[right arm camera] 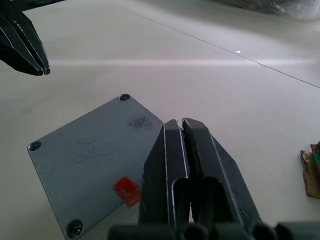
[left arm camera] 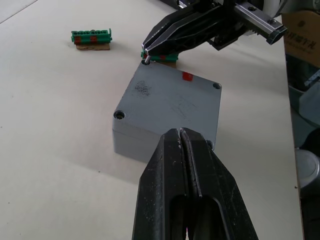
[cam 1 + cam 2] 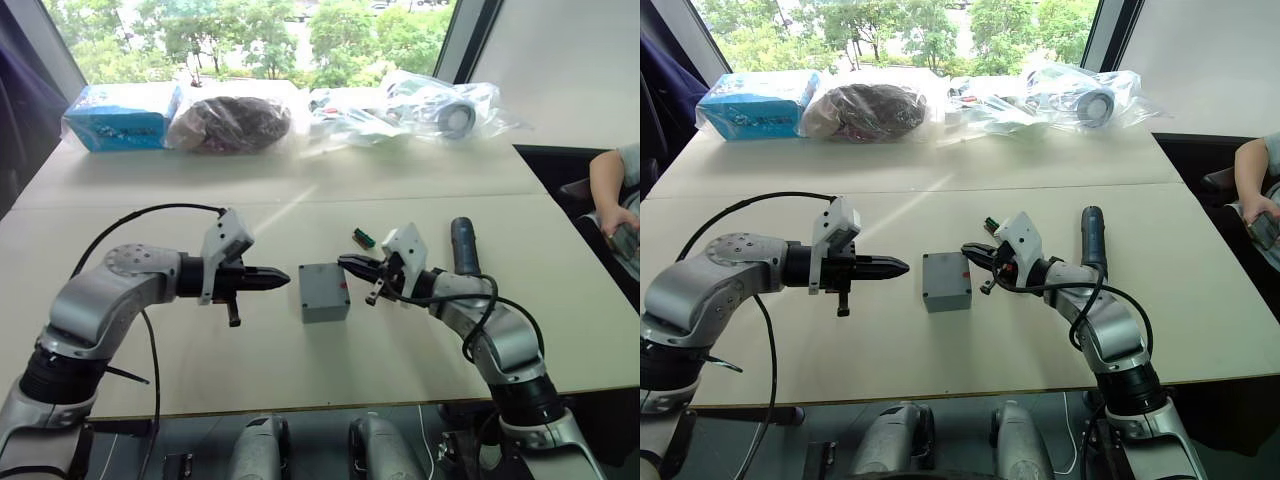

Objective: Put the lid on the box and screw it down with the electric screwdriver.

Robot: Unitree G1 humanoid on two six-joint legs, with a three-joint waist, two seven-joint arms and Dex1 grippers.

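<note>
One box sits near the middle of the counter, between the two tools. One lid lies flat on top of it, covering it; a small red mark shows on the lid near one edge. Screw holes are visible at three corners in the left wrist view; the fourth is partly hidden behind that tool's fingers.

Left tool: fingers pressed together, holding nothing, tip pointing at the box from the left, just apart from it.

Right tool: fingers also closed to a narrow point, tip at the box's far right corner. In the left wrist view a tiny bright metal piece sits at this tip; what it is cannot be told.

One electric screwdriver lies on the counter right of the box, beyond the right arm, untouched by either tool.

Two small green parts: one lies alone, the other is partly hidden behind the right tool's fingers.

Far edge of the counter: one blue packet, one dark bundle in clear plastic, and clear bags to its right.

A person's arm shows at the right edge.
</note>
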